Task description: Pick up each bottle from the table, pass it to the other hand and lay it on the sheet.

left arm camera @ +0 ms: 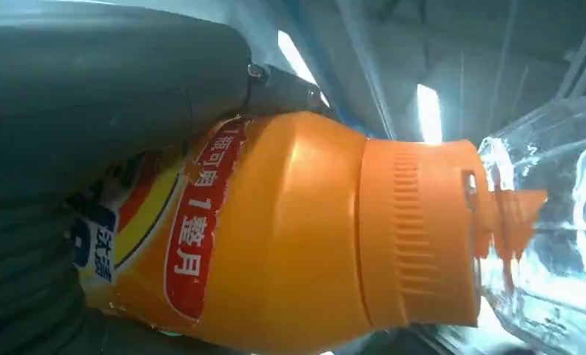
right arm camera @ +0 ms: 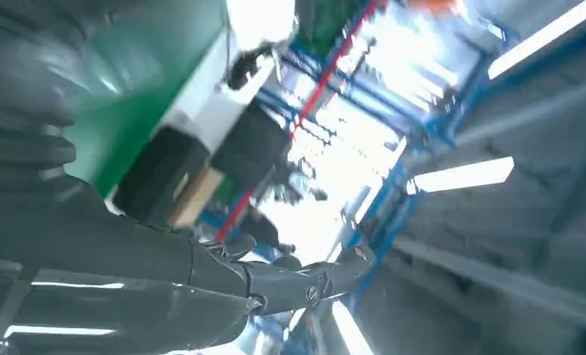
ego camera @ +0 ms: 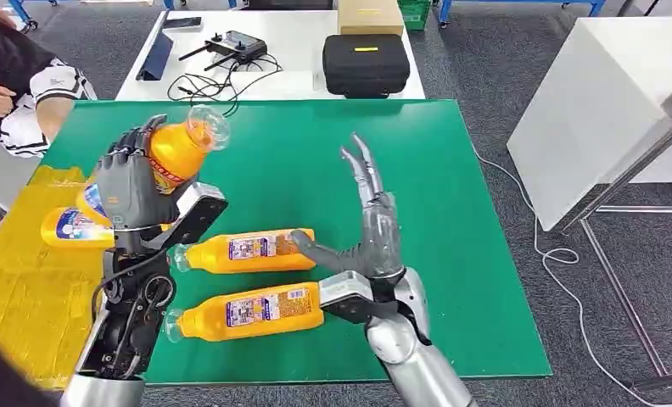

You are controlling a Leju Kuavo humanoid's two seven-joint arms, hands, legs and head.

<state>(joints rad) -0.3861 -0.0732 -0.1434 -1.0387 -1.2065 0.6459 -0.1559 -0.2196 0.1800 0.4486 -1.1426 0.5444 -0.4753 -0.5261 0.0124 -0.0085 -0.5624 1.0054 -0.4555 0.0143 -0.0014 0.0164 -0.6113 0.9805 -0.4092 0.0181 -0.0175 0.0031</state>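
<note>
Person: at the far left edge, striped shorts (ego camera: pixel 48 93) and a hand beside the table.
Yellow sheet (ego camera: pixel 19 288): spread over the left end of the table; one bottle on the sheet (ego camera: pixel 74 225) lies on its side there, partly behind the left hand.
Left hand (ego camera: pixel 133 186): up above the table's left side, fingers (ego camera: pixel 129 140) wrapped round the held bottle (ego camera: pixel 180 148), clear cap end tilted up and away; up close, its orange shoulder and cap (left arm camera: pixel 423 237) stick out past the grip.
Green table (ego camera: pixel 451 195): two more bottles on their sides, the upper bottle (ego camera: pixel 248 252) and the lower bottle (ego camera: pixel 252 311), roughly parallel, near the front.
Right hand (ego camera: pixel 375 229): raised over the middle, fingers (ego camera: pixel 362 170) spread wide and pointing up, holding nothing; thumb reaching toward the upper bottle's end.
Behind: white table with a black case (ego camera: pixel 365 64) and a controller (ego camera: pixel 235 44).
</note>
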